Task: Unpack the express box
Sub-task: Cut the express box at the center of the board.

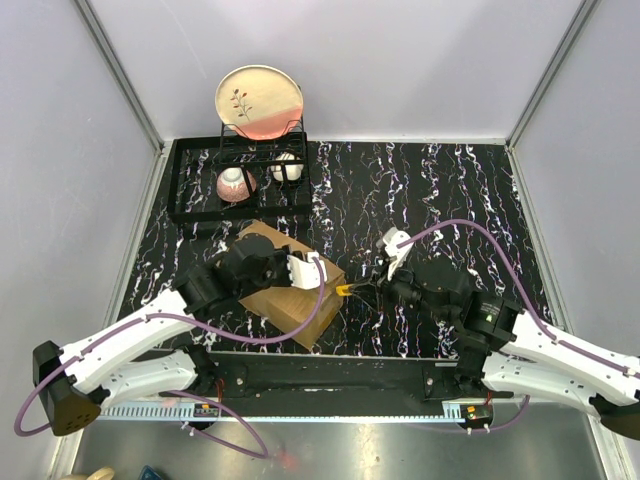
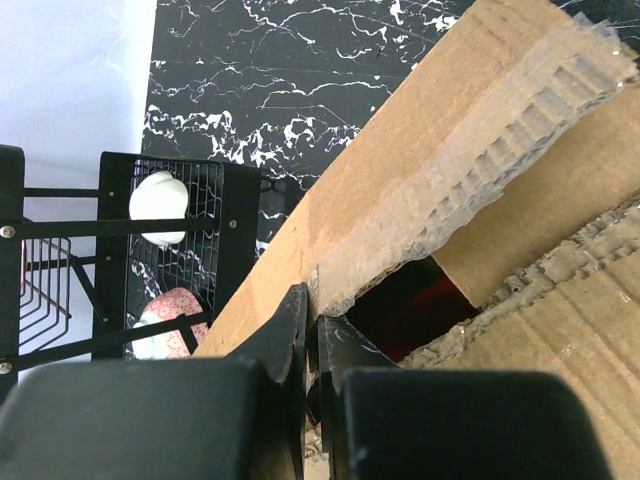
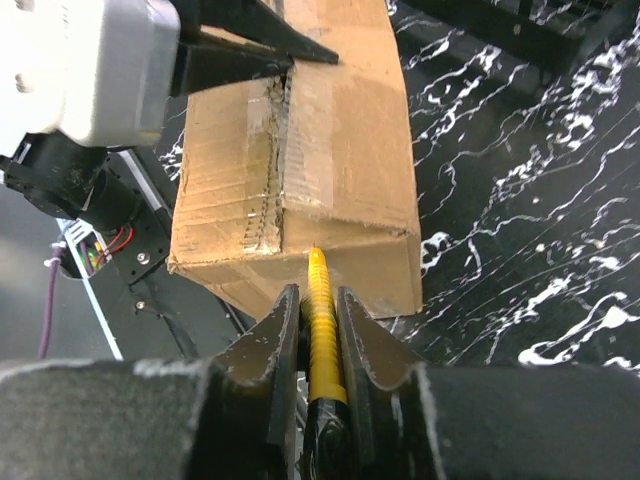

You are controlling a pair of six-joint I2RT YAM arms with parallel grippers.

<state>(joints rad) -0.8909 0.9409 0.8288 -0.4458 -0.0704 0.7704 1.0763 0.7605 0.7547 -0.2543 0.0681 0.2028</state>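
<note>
Your right gripper [image 3: 318, 297] is clamping a yellow cutter [image 3: 321, 340], its tip touching the near end of the express box [image 3: 340, 140] just ahead of the fingertips. Your left gripper [image 2: 308, 325], fingers pressed together, is bearing on the top flap; I cannot tell whether cardboard is pinched. You are aiming for a shallow cut along the seam. Beyond the left fingers a red item [image 2: 425, 300] is showing inside. Farther off, the rack [image 1: 190, 190] is holding a plate [image 1: 259, 100], bowl [image 1: 234, 184] and cup [image 1: 287, 168]
</note>
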